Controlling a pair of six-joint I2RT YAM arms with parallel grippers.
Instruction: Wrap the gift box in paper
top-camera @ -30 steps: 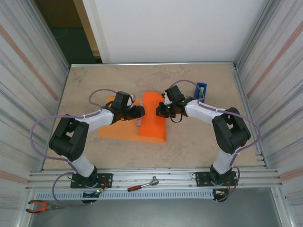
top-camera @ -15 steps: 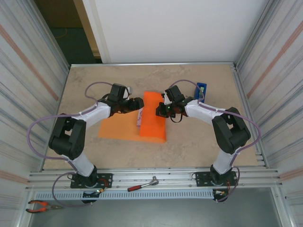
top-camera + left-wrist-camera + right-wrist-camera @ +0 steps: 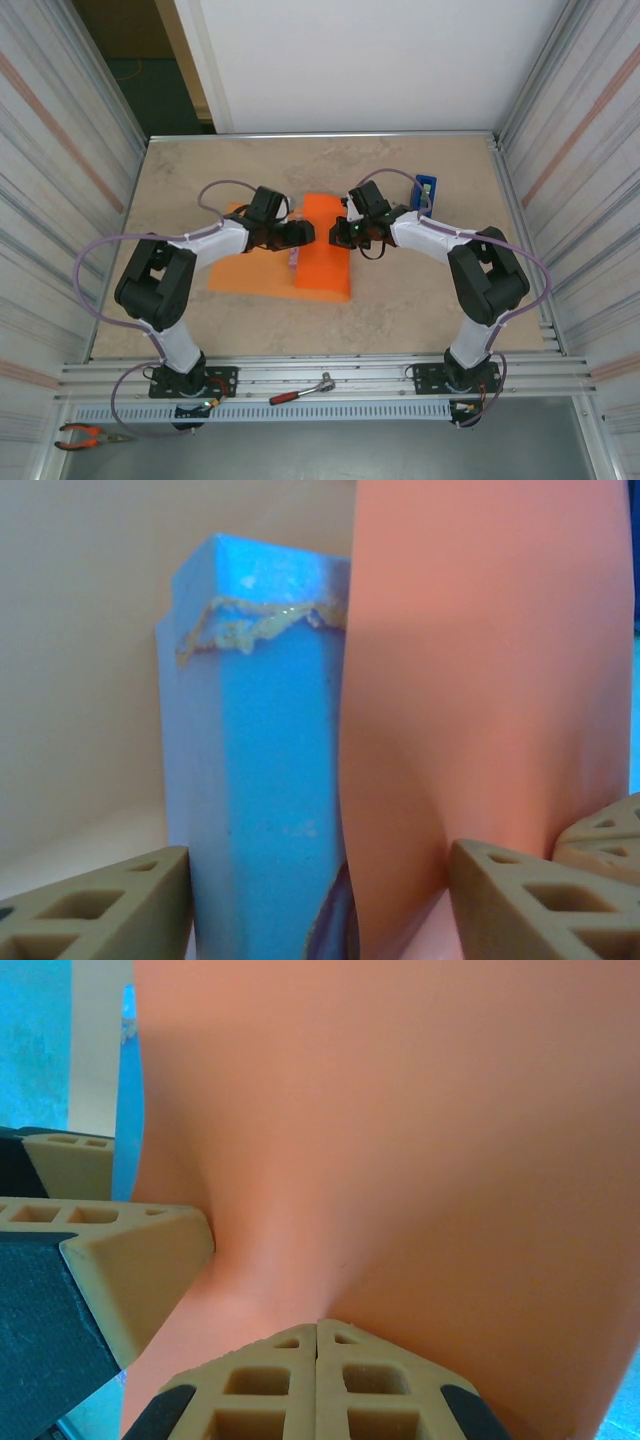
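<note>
The orange paper [image 3: 322, 250] is lying near the middle of the beige table [image 3: 430, 300]. One part is resting flat on the left, and the other is arching up over the gift box [image 3: 250, 780] in a rounded hump. In the top view a pale strip of the box is peeking out at the left foot of that hump. In the left wrist view the box is showing a blue face with a ragged yellowish line near its upper end, and the paper is hanging just beside it on the right.

The left gripper [image 3: 297, 236] is reaching in from the left at the fold. Its fingers [image 3: 110, 905] are standing well apart, with the box's corner and the paper's edge between them. In the right wrist view one of these fingers is pressing a shallow dent into the paper.

The right gripper [image 3: 343, 234] is meeting the hump from the right. Its fingertips [image 3: 270, 1380] are closed tight against each other with nothing between them, and their ends are touching the paper.

A blue tape dispenser [image 3: 427, 189] is standing beyond the right arm. A red-handled ratchet [image 3: 300, 389] is lying on the front rail, and pliers [image 3: 85, 435] are lying at the near left corner.
</note>
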